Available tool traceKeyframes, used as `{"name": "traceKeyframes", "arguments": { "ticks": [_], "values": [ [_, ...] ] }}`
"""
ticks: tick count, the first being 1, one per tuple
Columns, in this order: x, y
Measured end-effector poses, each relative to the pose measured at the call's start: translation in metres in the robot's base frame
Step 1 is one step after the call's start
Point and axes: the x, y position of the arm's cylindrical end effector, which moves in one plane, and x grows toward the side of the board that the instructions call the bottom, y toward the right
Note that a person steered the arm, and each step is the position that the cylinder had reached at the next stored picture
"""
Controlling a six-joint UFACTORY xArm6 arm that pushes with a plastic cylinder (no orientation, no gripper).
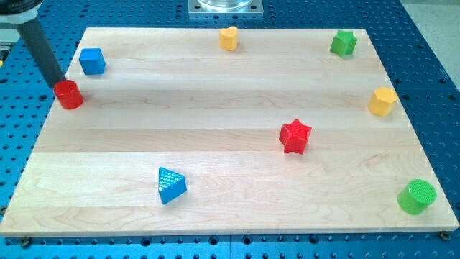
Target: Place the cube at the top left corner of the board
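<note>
The blue cube (92,61) sits near the board's top left corner. My rod comes down from the view's top left, and my tip (60,81) is at the board's left edge, touching the back side of the red cylinder (70,95). The tip is below and to the left of the blue cube, apart from it.
On the wooden board (215,216) there are also a yellow block (228,37) at the top middle, a green star (343,43) at the top right, a yellow hexagonal block (382,101) at the right edge, a red star (295,136), a blue triangle (171,184) and a green cylinder (417,196).
</note>
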Motion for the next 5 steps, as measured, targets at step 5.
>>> {"name": "traceKeyframes", "arguments": {
  "ticks": [5],
  "values": [
    [-0.039, 0.056]
  ]
}}
